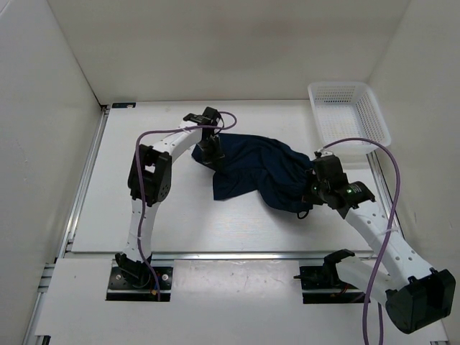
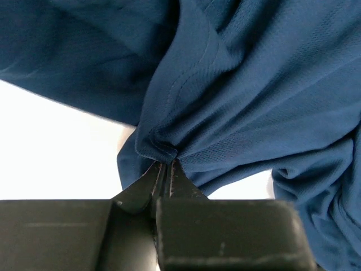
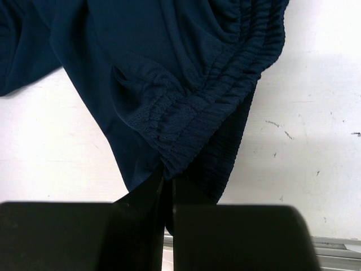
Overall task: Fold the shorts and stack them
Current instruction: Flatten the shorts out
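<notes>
- The shorts [image 1: 259,169] lie rumpled on the table [image 1: 180,215], strung between the two grippers. Their long axis runs on a slant from the left gripper [image 2: 164,169] to the right gripper [image 3: 168,180].
- Left gripper: fingers pressed together, pinching a hemmed edge [image 2: 155,148]. The cloth fans out ahead of it and to its right.
- Right gripper: fingers pressed together on the gathered waistband [image 3: 208,113], which runs ahead and to its right.
- So the waist end points toward the right gripper and a hem end toward the left.
- Both pairs of fingertips are buried in folds.
- Both wrist views cut the cloth off at the frame edges, and the leg openings cannot be told apart from above.
- A white basket [image 1: 348,111] stands beyond the right gripper, apart from the shorts.
</notes>
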{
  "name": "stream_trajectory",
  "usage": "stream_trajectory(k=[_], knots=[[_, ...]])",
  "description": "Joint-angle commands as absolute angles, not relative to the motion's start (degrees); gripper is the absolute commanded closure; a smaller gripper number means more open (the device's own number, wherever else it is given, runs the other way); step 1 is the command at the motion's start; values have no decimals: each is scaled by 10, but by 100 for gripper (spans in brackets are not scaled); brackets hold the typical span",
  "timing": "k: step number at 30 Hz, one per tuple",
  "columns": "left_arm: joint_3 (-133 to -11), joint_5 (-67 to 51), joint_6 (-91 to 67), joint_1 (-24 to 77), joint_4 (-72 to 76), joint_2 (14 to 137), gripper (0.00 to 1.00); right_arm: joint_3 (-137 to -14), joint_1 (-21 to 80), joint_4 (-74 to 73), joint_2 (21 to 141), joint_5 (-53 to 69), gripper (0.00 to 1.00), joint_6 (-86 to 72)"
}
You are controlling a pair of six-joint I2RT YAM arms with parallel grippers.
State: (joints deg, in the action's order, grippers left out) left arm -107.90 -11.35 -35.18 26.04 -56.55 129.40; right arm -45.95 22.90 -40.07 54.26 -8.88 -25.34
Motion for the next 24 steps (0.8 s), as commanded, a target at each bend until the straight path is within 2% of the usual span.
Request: stream_trajectory(k=[1,3,7,10,12,14,17,20,23,24], knots=[[-1109,-92,-329,237,-599,1210,89,-493,227,-385,558,-94,100,-256],[-1128,-87,-318,221,-622,1188,89,-518,220,-370,583,-94,100,-244],[-1249,-75,-284,153,-691,1188,89,-637,179,-338,675,-70,100,-215],[-1375,-104,-272,114,-724,1191,89,-779,149,-332,766,-69,100,-203],[-1361,-141,-281,70,-698,1154,89,-877,128,-337,811,-57,100,-203],[-1361,-147,-281,33,-698,1110,89,-918,122,-337,817,-48,100,-197],[-1333,-147,-281,-5,-690,1041,89,-932,122,-324,796,-26,100,-182],[-1259,-147,-268,-26,-678,964,89,-856,122,-301,731,-13,100,-167],[-1094,-153,-268,-44,-646,861,89,-729,143,-288,640,-32,100,-156],[-984,-153,-268,-44,-632,832,89,-692,143,-288,614,-56,100,-156]])
